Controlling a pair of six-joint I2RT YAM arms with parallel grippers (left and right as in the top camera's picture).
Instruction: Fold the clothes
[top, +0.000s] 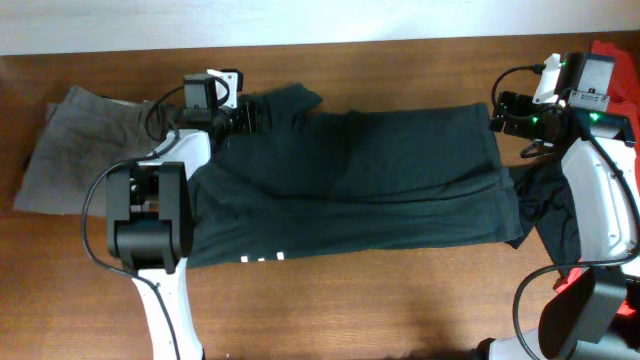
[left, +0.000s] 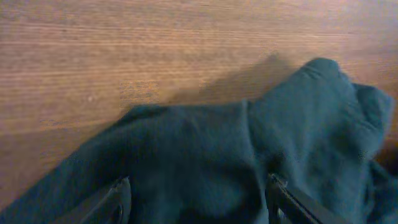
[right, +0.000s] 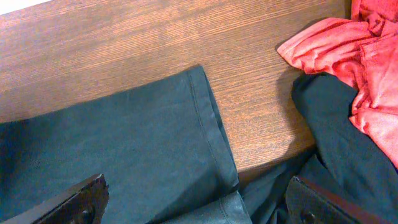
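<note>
A: Two end effectors, both open. The left end effector has its fingers apart over the bunched sleeve. The right end effector is open wider above the hem corner. Neither is pinching cloth, as far as I can see.

B: And the garment itself?

A: The dark green T-shirt lies mostly flat across the middle of the counter. Its sleeve end is near the far-left part and its hem is toward the right edge.

B: How would it handle?

A: I'd say soft, light and limp. It will sag wherever it isn't held, and it may drag on the wood. The stitched hem corner looks the firmest place to bite on the right. On the left, the shoulder seam beside the sleeve would do better than the loose bunch.

B: Anything in the way?

A: A second dark garment lies just beside the hem, and a red garment sits at the far-right corner. A low grasp might catch either. A grey garment rests by the left edge, partly under the left arm.
</note>
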